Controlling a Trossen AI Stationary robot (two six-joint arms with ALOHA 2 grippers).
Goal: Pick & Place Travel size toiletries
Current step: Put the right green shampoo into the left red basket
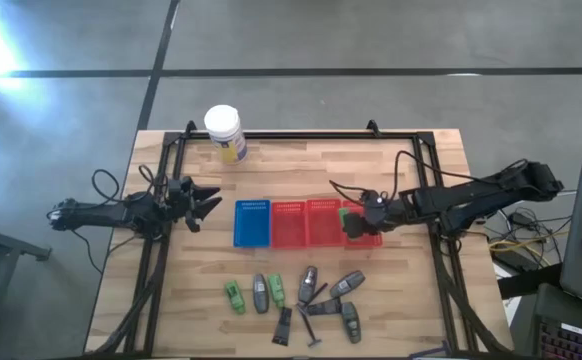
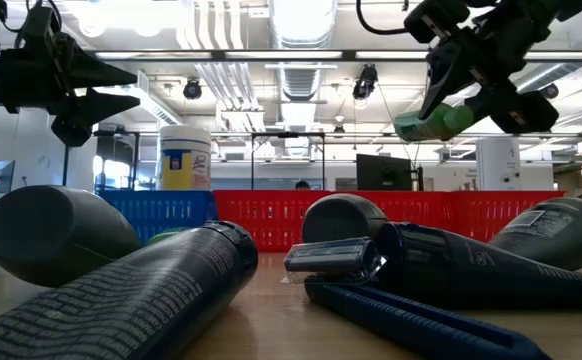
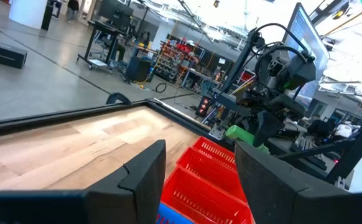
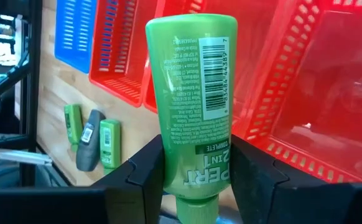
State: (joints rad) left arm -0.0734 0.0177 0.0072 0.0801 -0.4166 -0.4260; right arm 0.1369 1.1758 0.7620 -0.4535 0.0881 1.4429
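High view shows the job barely begun: the right pincer [image 1: 355,222] hangs over the red basket [image 1: 321,221] at its outer end, clamped on a green Pert 2-in-1 bottle [image 4: 193,99], which the right wrist view shows standing cap-down between the fingers above the basket's open floor. Judging by that, this bottle is about to be dropped in, and as far as I can see nothing lies in the basket yet.

Everything else waits on the counter [image 1: 171,300] on the near side of the red basket. I count two green bottles, one [image 1: 234,296] farther out and one [image 1: 276,289] closer in, four grey tubes with dark ends [image 1: 260,293] [image 1: 308,284] [image 1: 347,285] [image 1: 352,321], and two black stick-like pieces [image 1: 283,326] [image 1: 311,318]; the last count is unsure, since they overlap.

A blue basket [image 1: 252,222] touches the red basket on its other side. Beyond both stands a white jar with a yellow label [image 1: 224,131].

Left pincer [image 1: 203,203] idles past the blue basket, its fingers spread apart and empty.
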